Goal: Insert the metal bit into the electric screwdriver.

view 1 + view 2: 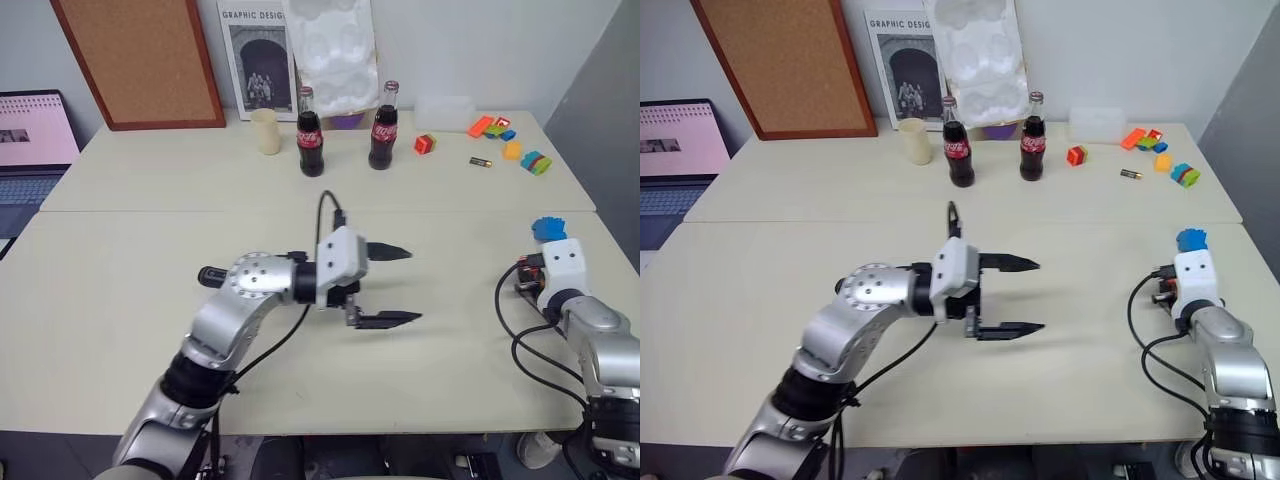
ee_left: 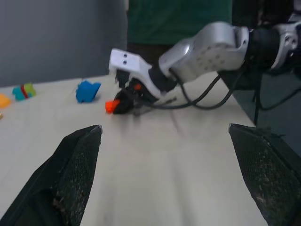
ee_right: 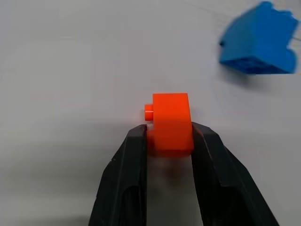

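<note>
The right gripper [image 3: 169, 136] is clamping an orange block [image 3: 171, 120] near a blue block [image 3: 258, 40], and the left gripper [image 1: 412, 285] is hanging wide open and empty over the table [image 1: 150, 300] (where the metal bit and electric screwdriver are lying cannot be told), so, in my judgement, the block is needing release first.

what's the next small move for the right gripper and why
Probably set the orange block down beside the blue block and open. The right gripper is shut on that block, which is no part of the screwdriver job, while the left gripper hangs open over the table.
</note>
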You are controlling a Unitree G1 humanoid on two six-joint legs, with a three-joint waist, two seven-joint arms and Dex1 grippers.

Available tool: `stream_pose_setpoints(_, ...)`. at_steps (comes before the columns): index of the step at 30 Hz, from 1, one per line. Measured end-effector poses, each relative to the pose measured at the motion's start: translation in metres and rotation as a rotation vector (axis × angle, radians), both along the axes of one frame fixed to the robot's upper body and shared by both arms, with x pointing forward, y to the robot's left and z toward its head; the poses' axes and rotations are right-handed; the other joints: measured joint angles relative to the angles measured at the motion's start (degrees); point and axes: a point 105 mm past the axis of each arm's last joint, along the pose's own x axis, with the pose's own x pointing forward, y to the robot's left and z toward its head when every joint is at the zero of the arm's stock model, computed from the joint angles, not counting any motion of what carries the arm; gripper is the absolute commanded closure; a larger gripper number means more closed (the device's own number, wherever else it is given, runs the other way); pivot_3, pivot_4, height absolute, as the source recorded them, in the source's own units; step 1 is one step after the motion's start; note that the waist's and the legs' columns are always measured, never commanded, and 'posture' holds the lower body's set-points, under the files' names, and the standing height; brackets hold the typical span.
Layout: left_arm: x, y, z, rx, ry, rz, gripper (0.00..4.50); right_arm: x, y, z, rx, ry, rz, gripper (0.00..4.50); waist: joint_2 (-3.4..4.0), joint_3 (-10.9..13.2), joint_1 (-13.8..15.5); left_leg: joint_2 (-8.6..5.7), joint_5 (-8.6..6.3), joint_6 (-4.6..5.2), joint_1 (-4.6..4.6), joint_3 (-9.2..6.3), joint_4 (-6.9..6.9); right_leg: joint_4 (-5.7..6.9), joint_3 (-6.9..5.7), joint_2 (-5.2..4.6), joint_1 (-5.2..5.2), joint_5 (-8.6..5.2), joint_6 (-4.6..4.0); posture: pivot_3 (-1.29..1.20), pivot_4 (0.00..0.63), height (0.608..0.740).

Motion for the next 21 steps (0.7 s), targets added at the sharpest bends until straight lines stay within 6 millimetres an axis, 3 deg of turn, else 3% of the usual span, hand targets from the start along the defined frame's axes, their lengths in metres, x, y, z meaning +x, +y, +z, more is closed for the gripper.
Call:
stream_pose_setpoints(4,0.003,-0.008,-0.002,-0.001,-0.005,-0.013,0.00,0.006,-0.015,-0.001,0.031,-0.015,-0.058,3.58,0.02,0.0,-0.3,0.00,0.00,0.00,-0.01,0.00,-0.03,-0.01,0.00,0.00,-0.01,0.00,0.00,0.00,0.150,0.740)
stream_pose_setpoints(6,0.004,-0.012,-0.001,0.001,-0.026,-0.017,0.00,0.008,-0.022,-0.001,0.058,-0.027,-0.088,2.88,0.02,0.0,-0.3,0.00,0.00,0.00,-0.03,0.00,-0.03,-0.03,0.00,0.00,0.00,0.00,0.01,0.00,0.150,0.740)
stream_pose_setpoints(10,0.008,-0.012,-0.004,0.012,-0.036,-0.007,0.00,0.007,-0.026,0.001,0.095,-0.045,-0.106,1.99,0.04,0.0,-0.3,0.00,0.00,0.00,-0.02,0.00,-0.04,-0.03,-0.01,0.00,-0.01,0.00,0.01,0.00,0.150,0.740)
stream_pose_setpoints(15,0.009,-0.008,-0.005,0.029,-0.038,0.000,0.00,-0.011,-0.025,0.007,0.096,-0.063,-0.080,0.90,0.14,0.0,-0.3,-0.02,0.00,0.00,-0.06,-0.01,-0.05,-0.04,0.00,-0.03,-0.01,-0.03,0.05,0.00,0.150,0.740)
stream_pose_setpoints(17,0.011,-0.004,-0.006,0.042,-0.040,0.013,0.00,-0.022,-0.021,0.012,0.068,-0.058,-0.044,0.27,0.17,0.0,-0.3,-0.01,0.00,0.00,-0.06,-0.01,-0.04,-0.03,-0.02,-0.02,-0.01,-0.10,0.16,0.00,0.150,0.740)
stream_pose_setpoints(21,0.022,0.021,-0.004,0.100,-0.058,0.086,0.00,-0.048,0.002,0.039,-0.056,-0.037,0.179,0.04,0.31,0.0,-0.5,0.00,0.00,0.00,-0.04,-0.02,-0.04,-0.01,-0.01,-0.01,-0.01,-0.21,0.35,0.00,0.150,0.740)
